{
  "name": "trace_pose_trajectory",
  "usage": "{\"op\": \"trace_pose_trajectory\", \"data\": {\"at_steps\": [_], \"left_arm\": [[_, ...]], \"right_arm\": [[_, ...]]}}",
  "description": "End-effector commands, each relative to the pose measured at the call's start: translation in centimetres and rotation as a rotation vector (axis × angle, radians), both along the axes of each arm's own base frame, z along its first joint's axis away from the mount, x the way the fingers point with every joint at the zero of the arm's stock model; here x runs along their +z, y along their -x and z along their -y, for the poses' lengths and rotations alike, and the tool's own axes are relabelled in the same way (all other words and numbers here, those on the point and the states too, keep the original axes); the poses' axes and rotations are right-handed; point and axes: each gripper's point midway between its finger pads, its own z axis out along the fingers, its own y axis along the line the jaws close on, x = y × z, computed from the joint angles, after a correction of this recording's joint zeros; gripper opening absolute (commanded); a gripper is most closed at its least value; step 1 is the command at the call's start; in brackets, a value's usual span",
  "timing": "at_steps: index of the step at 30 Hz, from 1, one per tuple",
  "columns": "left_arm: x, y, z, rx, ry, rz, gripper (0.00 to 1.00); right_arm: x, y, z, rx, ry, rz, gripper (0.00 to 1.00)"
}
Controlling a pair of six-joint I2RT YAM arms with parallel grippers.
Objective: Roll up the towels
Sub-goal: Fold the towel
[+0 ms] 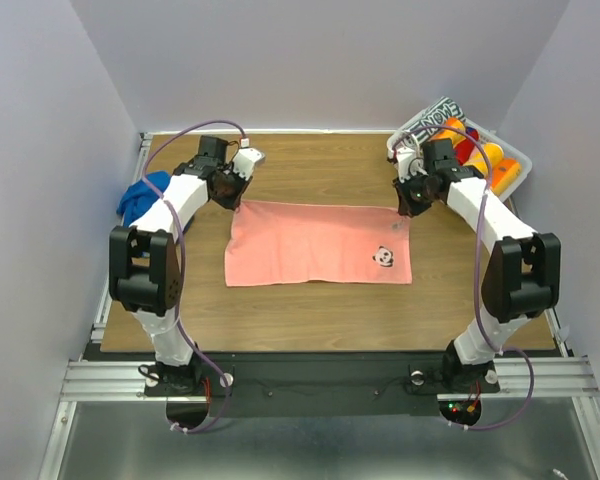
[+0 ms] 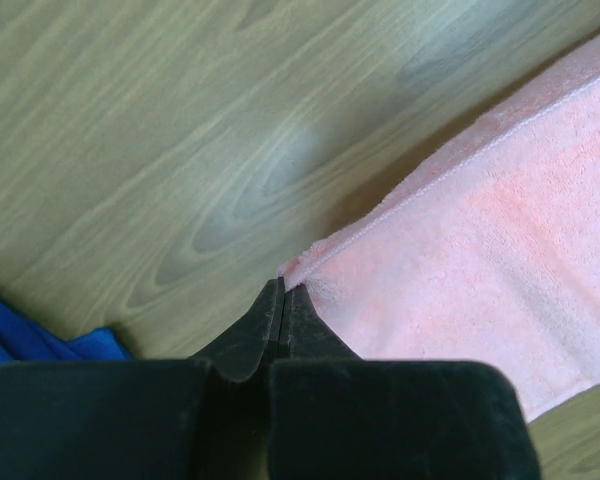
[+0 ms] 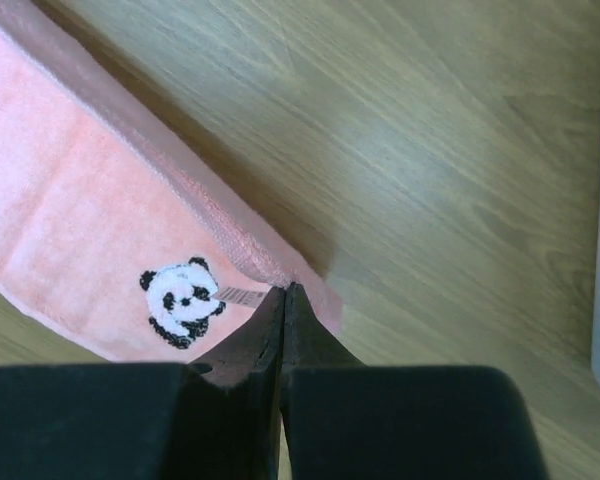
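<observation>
Two far corners of the pink towel [image 1: 315, 245], its far edge lifted off the table [image 1: 310, 165], are pinched by the closed left gripper [image 2: 283, 290] and right gripper [image 3: 285, 290]; the blue towel [image 1: 140, 197] lies crumpled at the left edge.

light: bright, even, diffuse, from above | shadows: soft dark band under raised pink towel [image 2: 500, 250] edge, both wrist views | glare: pale sheen on wood table [image 2: 290, 150], centre frame | blur: left gripper [image 2: 283, 287] and right gripper [image 3: 284, 290] soft, bottom of frame | top view: sharp throughout
</observation>
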Motion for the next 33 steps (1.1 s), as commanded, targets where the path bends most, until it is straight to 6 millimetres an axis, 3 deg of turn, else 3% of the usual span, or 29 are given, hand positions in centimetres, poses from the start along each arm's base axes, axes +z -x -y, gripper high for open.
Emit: {"op": "trace_pose_trajectory", "data": {"at_steps": [1,4,8,13,16,24,33], "left_arm": [[2.9,2.1,-0.5,-0.052,-0.001,0.092,0.03],[1.2,5.2,-0.7,-0.09,-0.009,0.058,0.04],[-1.0,7.2,-0.7,-0.096,-0.013,0.014,0.04],[-0.7,7.4,0.4,-0.123,0.029,-0.001,0.0],[-0.8,9.0,0.7,-0.155,0.037,-0.031,0.0],[-2.0,12.4,-0.9,-0.171,-0.036,-0.054,0.0],[-2.2,14.7,-1.9,-0.192,-0.079,-0.07,0.0]], "right_arm": [[1.5,1.3,0.2,0.067,-0.001,0.079,0.01],[-0.8,3.7,0.7,0.1,0.023,0.017,0.01],[-2.4,5.0,0.4,0.119,0.006,-0.033,0.01],[-2.2,4.3,0.0,0.104,-0.02,-0.044,0.0],[-1.9,4.5,0.2,0.116,0.002,-0.037,0.01],[-2.2,7.4,1.2,0.171,0.055,-0.064,0.01],[-3.5,10.0,2.1,0.224,0.103,-0.11,0.01]]}}
